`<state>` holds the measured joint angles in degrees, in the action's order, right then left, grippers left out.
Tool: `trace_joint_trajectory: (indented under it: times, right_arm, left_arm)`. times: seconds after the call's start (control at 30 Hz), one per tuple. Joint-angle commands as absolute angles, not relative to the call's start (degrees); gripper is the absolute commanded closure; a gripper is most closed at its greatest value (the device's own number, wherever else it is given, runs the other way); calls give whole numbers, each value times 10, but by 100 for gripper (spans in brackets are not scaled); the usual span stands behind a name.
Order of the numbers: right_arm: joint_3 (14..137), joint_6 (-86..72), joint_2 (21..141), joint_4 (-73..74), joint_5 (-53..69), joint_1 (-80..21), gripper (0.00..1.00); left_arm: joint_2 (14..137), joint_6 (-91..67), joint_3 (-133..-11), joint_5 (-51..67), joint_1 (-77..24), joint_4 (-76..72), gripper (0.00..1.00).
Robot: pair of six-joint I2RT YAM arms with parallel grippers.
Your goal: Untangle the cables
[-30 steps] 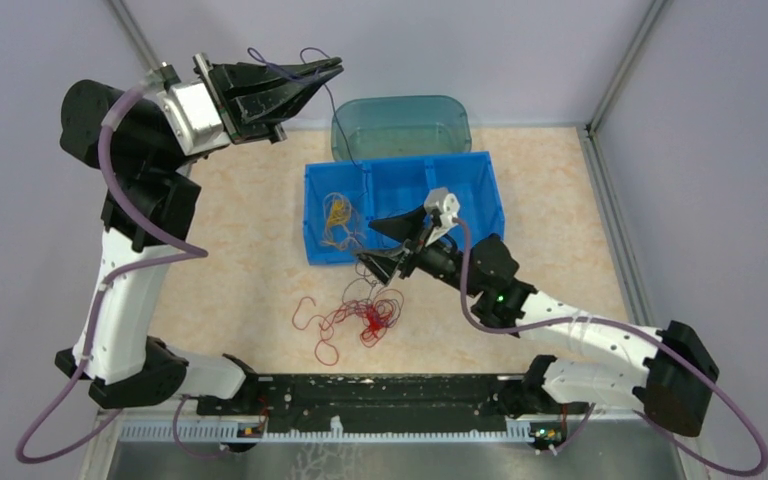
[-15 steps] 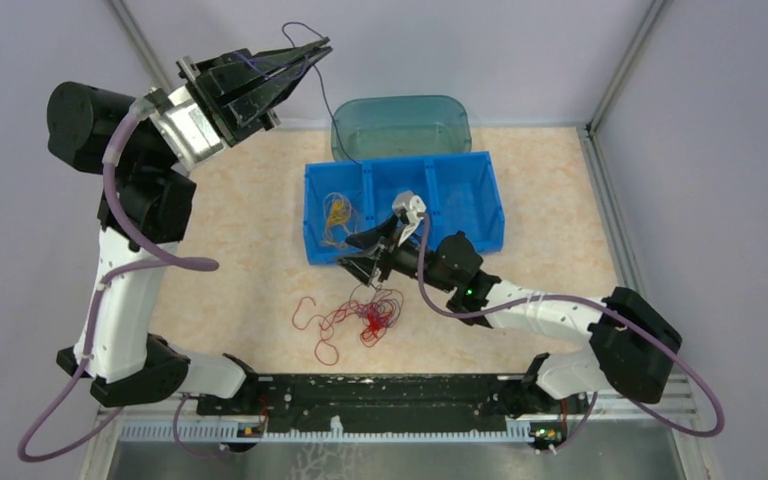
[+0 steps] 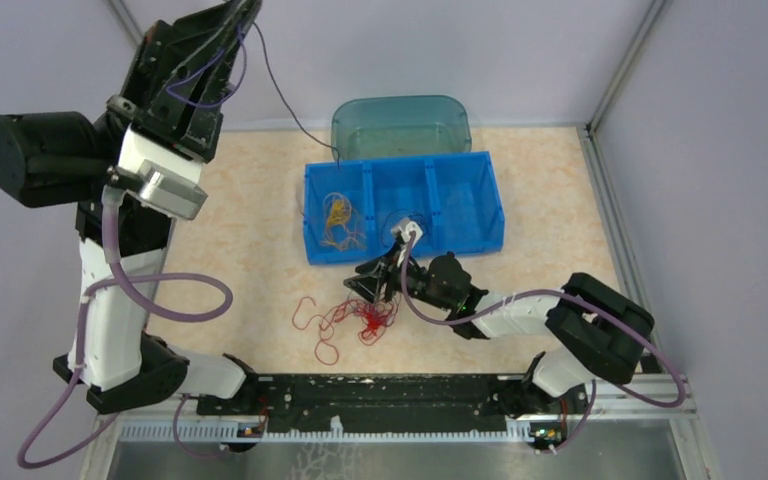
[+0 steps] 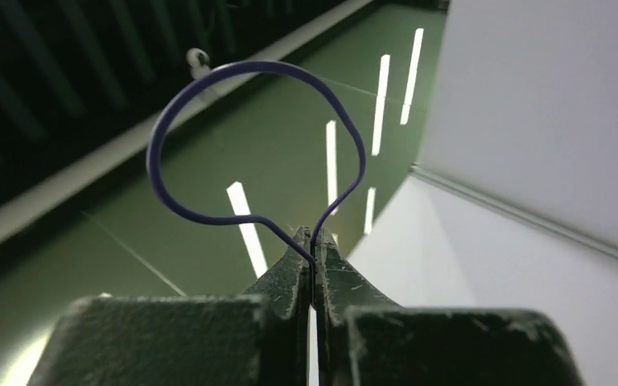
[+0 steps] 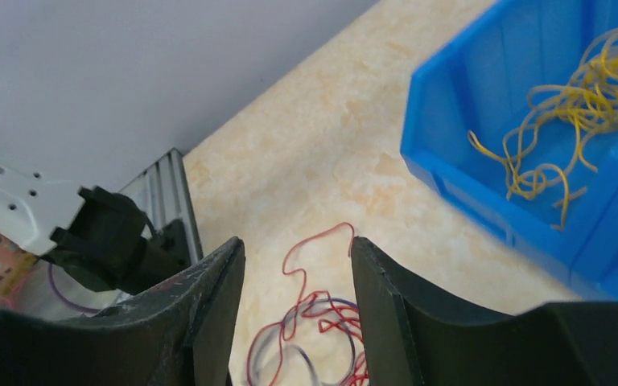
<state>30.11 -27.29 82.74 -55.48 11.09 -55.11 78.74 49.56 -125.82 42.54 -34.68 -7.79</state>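
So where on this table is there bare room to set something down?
Bare beige tabletop lies left of the blue plastic three-compartment bin, and again right of it. Crowded: the strip before the bin, with the tangled red wire clump under the right hand.

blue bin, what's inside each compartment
Left compartment of the blue bin: a tangle of yellow cables. Right compartment looks bare. Middle one shows blue floor at the back; its near part is hidden by the right arm's wrist.
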Motion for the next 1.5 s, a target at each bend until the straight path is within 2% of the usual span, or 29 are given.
trace_joint_trajectory:
  times: [0.0,0.23,0.33,0.5,0.67,0.87,1.0,1.13,1.47]
  right_arm:
    - [266,-298,843,-634,76,-558,48]
    - [214,-331,872,-694,26,-557,50]
    - [206,-332,847,-699,24,-557,44]
    - [234,-279,736,-589,0,-557,32]
    - [278,-212,624,-458,-58,-555,27]
    - [309,-155,538,-365,-133,-549,27]
    - [317,-118,506,-335,-196,-540,27]
    - [326,-130,511,-309,-271,-511,27]
    - [318,-140,550,-273,-390,-493,28]
  left_arm:
    - [789,609,-1289,425,-349,-132,100]
    - [794,652,-1314,427,-349,-135,100]
    - [786,648,-1299,431,-349,-99,100]
    - [748,613,-1202,431,-349,-38,100]
    - [717,580,-1085,442,-349,-9,100]
    - [714,532,-995,434,-349,20,100]
    - [720,509,-932,431,-349,-14,100]
    - [736,506,-877,416,-349,-70,100]
    - [827,508,-850,333,-349,-156,100]
